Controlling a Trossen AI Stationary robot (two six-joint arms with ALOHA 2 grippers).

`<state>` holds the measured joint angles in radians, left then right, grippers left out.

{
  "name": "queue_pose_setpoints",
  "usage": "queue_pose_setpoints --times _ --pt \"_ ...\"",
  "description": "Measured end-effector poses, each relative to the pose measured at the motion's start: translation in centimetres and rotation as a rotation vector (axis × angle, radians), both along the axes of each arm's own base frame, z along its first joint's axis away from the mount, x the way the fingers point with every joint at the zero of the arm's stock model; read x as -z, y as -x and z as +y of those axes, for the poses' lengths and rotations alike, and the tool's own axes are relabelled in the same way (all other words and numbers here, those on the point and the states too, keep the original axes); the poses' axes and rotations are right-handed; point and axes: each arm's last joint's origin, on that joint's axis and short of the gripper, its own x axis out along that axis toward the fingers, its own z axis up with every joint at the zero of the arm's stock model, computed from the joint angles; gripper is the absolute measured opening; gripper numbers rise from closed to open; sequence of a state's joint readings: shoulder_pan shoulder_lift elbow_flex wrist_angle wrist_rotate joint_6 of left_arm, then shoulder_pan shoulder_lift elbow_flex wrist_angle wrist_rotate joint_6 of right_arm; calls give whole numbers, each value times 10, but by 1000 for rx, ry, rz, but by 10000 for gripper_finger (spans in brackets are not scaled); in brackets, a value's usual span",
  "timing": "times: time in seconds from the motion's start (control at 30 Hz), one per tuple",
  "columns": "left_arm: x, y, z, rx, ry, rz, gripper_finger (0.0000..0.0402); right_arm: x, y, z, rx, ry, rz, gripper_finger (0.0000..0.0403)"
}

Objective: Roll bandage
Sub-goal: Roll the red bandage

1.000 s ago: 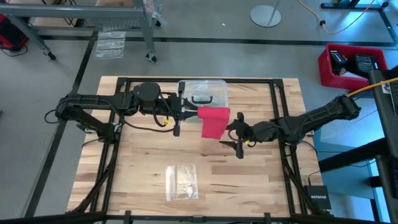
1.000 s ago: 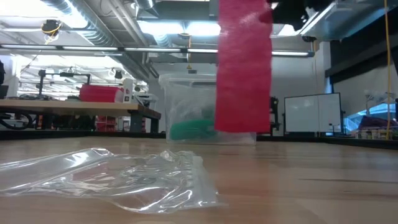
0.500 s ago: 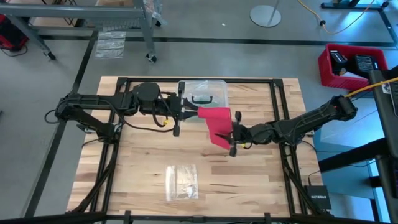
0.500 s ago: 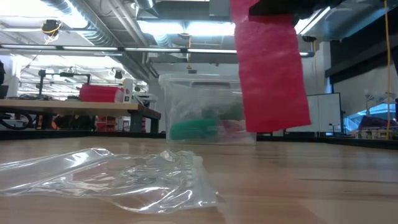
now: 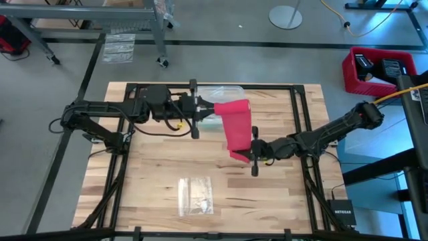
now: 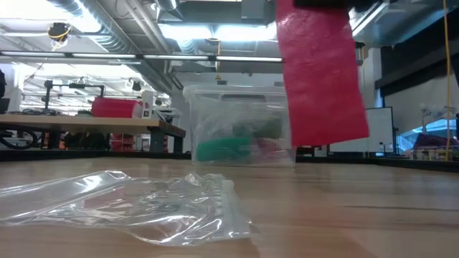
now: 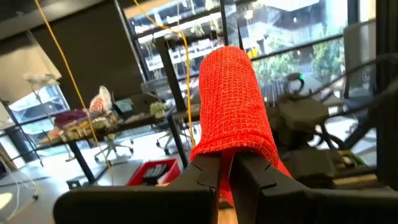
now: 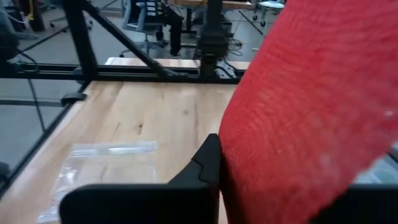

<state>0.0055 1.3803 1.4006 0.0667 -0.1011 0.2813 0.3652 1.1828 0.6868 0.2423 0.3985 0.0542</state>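
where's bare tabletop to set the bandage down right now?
Free: bare wood between the plastic bag and the table's right frame rail, and the strip left of the bag. Crowded: the far middle, where the left tool and right tool hold the red bandage in the air, next to the clear box.

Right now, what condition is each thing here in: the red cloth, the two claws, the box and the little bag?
bandage: partly rolled, hanging clear of the table, gripped at both ends.
left gripper: shut on the bandage's upper end.
right gripper: shut on the bandage's lower end.
clear plastic box: upright on the table, green and red items inside.
plastic bag: lying flat on the table, untouched.
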Motion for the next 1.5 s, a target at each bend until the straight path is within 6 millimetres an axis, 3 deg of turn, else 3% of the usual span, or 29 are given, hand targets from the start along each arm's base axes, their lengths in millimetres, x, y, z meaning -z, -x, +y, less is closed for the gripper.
queue_pose_setpoints --times 0.23,0.5,0.83,1.07,1.27,1.5 --pt "-1 -3 12 -74 -9 -35 11 -7 7 22 -72 -61 -63 4" --pt "13 -19 21 -227 -81 21 11 -36 18 56 -181 -123 -119 3" --pt "61 -57 24 -306 -163 218 11 -74 28 77 -265 -152 -210 2" --pt "100 -80 14 -278 -219 376 11 -104 33 83 -307 -109 -250 2" --pt "124 -92 -9 -214 -276 459 11 -135 35 80 -303 -68 -241 2" --pt "126 -91 -47 -122 -303 455 11 -172 41 69 -141 80 -274 2"
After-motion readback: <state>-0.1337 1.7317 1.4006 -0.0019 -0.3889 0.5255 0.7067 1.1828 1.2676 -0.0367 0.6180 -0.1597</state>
